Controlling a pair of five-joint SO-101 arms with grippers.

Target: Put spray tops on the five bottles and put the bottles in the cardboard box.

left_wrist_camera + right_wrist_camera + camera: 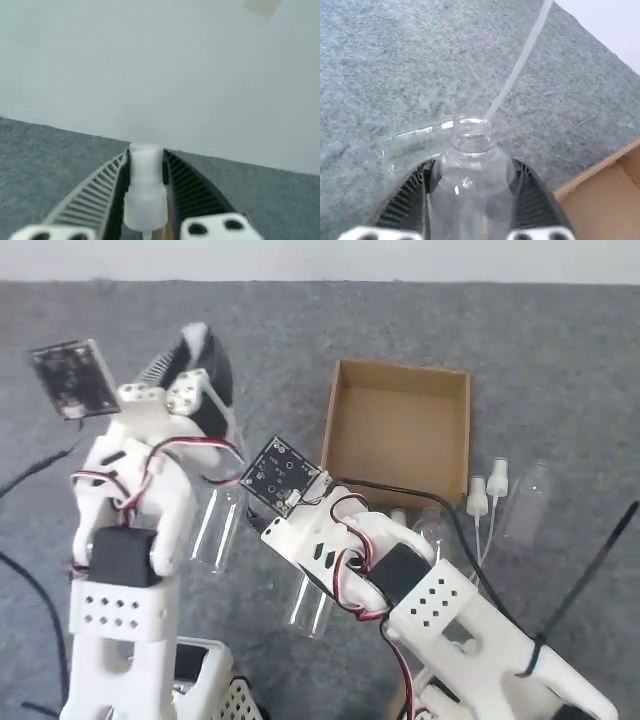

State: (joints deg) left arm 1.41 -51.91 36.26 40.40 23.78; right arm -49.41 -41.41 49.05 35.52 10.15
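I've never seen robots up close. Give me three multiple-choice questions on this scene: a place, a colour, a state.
1. The loose spray tops lie: A on the mat beside the cardboard box; B inside that box; C on an arm.
2. The mat is: A red; B grey; C green.
3. The left pincer is: A open; B shut on a bottle; C shut on a spray top.
A, they lie right of the box; B, grey all over; C, it clamps the white top.

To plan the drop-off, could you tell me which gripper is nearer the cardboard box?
Right. The right gripper, holding a bottle, sits close beside the cardboard box; the left gripper, holding a spray top, is farther off.
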